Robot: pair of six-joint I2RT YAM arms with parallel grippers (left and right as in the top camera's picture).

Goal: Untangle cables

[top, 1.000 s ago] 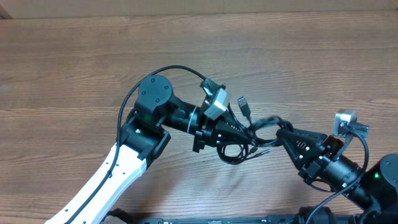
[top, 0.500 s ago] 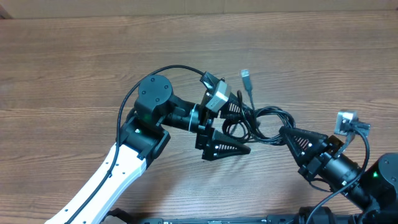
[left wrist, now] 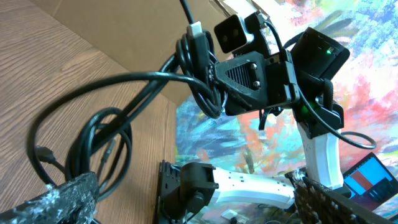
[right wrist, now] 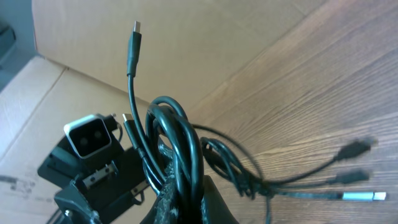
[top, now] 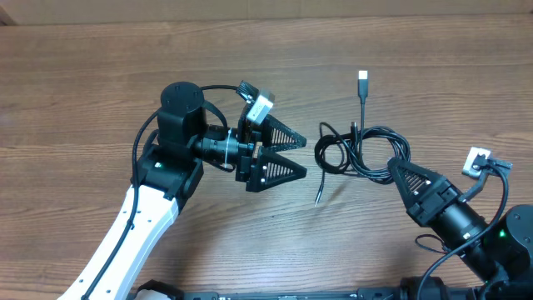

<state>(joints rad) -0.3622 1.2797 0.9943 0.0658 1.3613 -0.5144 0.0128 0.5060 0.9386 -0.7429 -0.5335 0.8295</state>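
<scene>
Since a second ago: left gripper (top: 305,158) has let go of the tangle and pulled back to the left; the cables (top: 358,146) have gone rightward with the right arm and spread into a looser coil.

Left side: white-and-black left arm (top: 158,192) reaches in from the lower left. Its two triangular fingers stand spread wide, nothing between them, tips pointing right, apart from the cords.

Centre-right: black cords hang coiled in overlapping loops above the wooden table (top: 83,83). One strand runs straight up to a silver-tipped plug (top: 363,77). A thin loose end (top: 317,198) trails down-left of the coil. Left wrist view: loops (left wrist: 124,78) sag from the other gripper in the air, clear of the table.

Right side: right gripper (top: 393,167) comes in from the lower right, fingers pressed together, pinching the coil at its lower-right edge. Right wrist view: several strands (right wrist: 180,143) bunch over the closed tips; three plug ends hang off to the right, blurred.
</scene>
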